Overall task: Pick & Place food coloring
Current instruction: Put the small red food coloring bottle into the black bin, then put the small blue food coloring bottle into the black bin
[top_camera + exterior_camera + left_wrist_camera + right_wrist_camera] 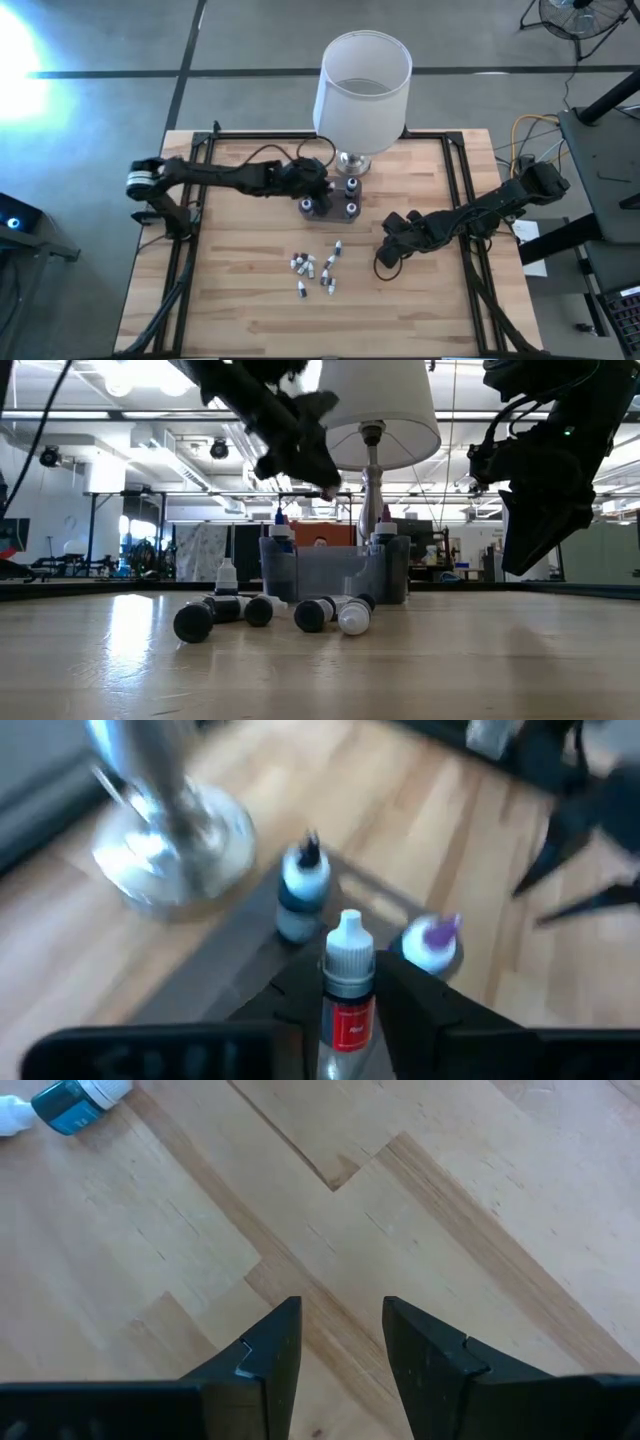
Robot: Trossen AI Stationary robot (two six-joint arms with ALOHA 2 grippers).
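Left gripper [345,1010], above the clear tub [335,575] beside the lamp [362,85], clenched on a red-labelled food coloring bottle [347,982], two capped bottles [301,890] apparently standing just beyond it; right gripper [340,1345] released and empty over bare table [240,310], loose bottles [318,268] lying between both arms.

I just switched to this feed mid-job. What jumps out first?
The big white-shaded lamp at the table's far edge dominates. Just in front of it, the left gripper holds a red-labelled food coloring bottle over the small clear tub, with loose bottles scattered mid-table.
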